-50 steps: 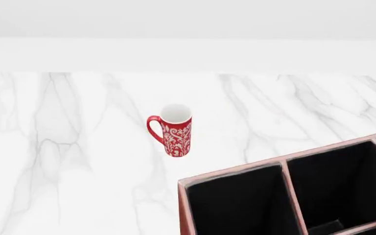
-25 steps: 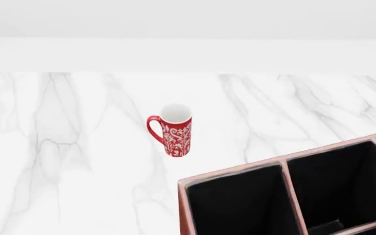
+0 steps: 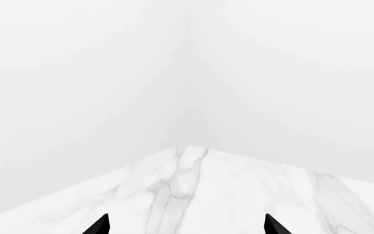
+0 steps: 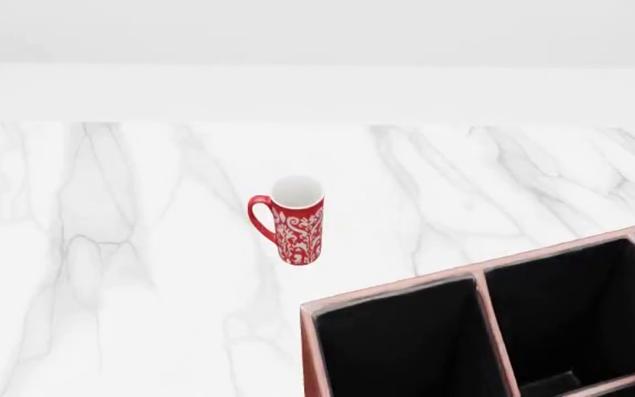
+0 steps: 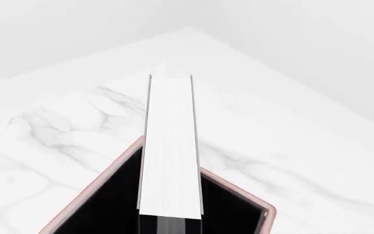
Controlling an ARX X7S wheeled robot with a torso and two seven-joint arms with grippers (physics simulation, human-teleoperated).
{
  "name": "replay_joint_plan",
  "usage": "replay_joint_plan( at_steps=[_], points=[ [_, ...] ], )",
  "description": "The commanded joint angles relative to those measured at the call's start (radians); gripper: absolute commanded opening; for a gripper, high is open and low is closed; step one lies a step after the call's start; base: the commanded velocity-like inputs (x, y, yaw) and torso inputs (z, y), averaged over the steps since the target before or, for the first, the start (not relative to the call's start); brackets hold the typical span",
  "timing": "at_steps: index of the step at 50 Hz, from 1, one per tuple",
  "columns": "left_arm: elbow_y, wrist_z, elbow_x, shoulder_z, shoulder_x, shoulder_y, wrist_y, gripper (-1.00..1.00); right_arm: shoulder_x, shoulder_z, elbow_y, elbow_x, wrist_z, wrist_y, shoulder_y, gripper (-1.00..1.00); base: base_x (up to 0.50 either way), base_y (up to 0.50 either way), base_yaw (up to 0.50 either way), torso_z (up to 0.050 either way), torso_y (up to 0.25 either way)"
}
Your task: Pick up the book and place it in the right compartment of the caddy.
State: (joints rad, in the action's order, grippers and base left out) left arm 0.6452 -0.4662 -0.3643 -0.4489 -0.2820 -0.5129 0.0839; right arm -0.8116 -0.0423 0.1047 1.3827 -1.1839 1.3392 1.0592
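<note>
The book (image 5: 169, 146) fills the middle of the right wrist view, seen edge-on with white pages between thin black covers. It hangs over a corner of the caddy (image 5: 235, 191), above the pale pink rim and black interior. My right gripper (image 5: 170, 226) is shut on the book's near end, and its fingers are hidden. In the head view the caddy (image 4: 395, 287) stands at the lower right with black compartments split by pink dividers. Neither arm nor the book shows there. My left gripper (image 3: 185, 226) is open over bare marble, with only two black tips showing.
A tall red patterned mug (image 4: 293, 220) stands upright on the white marble counter (image 4: 119, 248), left of and behind the caddy. A white wall runs along the back of the counter. The left wrist view faces a corner of the counter and room.
</note>
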Motion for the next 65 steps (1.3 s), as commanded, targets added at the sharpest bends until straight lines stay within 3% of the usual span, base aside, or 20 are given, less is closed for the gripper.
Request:
replay_joint_plan(
  at_steps=[1, 49, 50, 65],
  points=[
    [-0.008, 0.011, 0.014, -0.01, 0.009, -0.003, -0.01, 1.0, 0.01, 0.008, 0.001, -0.06, 0.064, -0.035, -0.024, -1.0, 0.0, 0.0, 0.0, 0.0, 0.0],
    [0.011, -0.006, 0.008, -0.012, -0.002, -0.014, -0.002, 1.0, 0.047, 0.094, 0.085, -0.149, 0.221, -0.146, -0.093, -1.0, 0.0, 0.0, 0.0, 0.0, 0.002],
    [0.011, -0.006, 0.008, -0.012, -0.003, -0.014, -0.002, 1.0, 0.047, 0.098, 0.085, -0.15, 0.226, -0.146, -0.094, 1.0, 0.0, 0.0, 0.0, 0.0, 0.0],
    [0.006, -0.007, 0.008, -0.008, -0.004, -0.013, -0.006, 1.0, 0.052, 0.107, 0.091, -0.152, 0.229, -0.149, -0.094, 1.0, 0.0, 0.0, 0.0, 0.0, 0.0]
  ],
)
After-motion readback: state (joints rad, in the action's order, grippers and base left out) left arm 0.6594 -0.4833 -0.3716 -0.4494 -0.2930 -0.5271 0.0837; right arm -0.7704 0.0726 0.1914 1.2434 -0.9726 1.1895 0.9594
